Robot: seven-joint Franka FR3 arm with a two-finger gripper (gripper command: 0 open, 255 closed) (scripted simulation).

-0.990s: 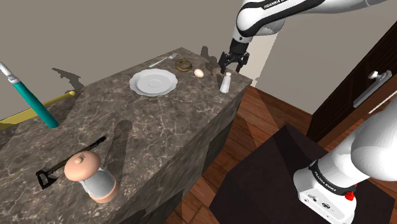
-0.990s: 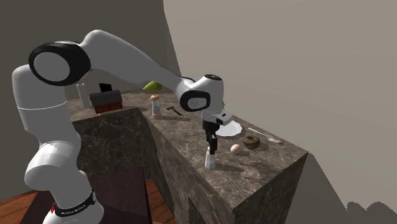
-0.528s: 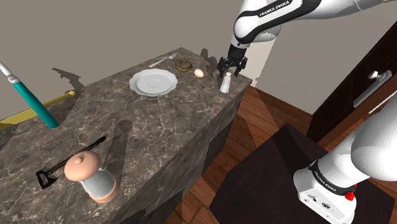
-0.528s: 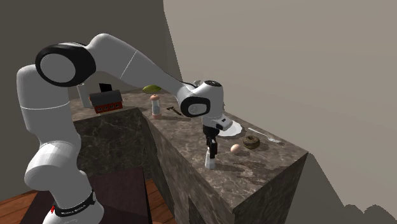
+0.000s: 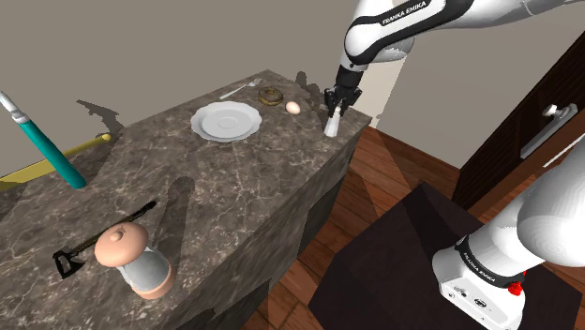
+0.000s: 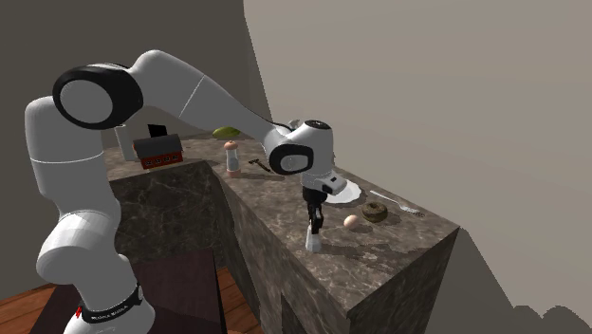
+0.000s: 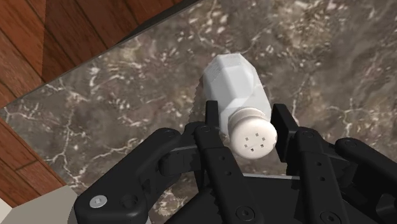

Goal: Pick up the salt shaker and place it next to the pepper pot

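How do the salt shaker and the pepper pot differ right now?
The salt shaker is plain white; the pepper pot has a pink top and grey body. The gripper is closing on the salt shaker's cap; the pepper pot stands free. Both stand on the dark counter.

Dark veined counter (image 5: 234,197) bears plate (image 5: 226,121), doughnut (image 5: 271,95), egg (image 5: 293,108), salt shaker (image 5: 331,127), pepper pot (image 5: 142,270)

Your arm (image 5: 403,21) rises from the shoulder view's lower right and arches over to the upper left, elbow high. The forearm comes down to the wrist (image 6: 302,149), which sets the gripper (image 5: 335,103) pointing straight down. In the wrist view, the two fingers (image 7: 213,121) sit either side of the salt shaker (image 7: 235,83) cap and are still closing on it, jaws narrowed but not meeting.
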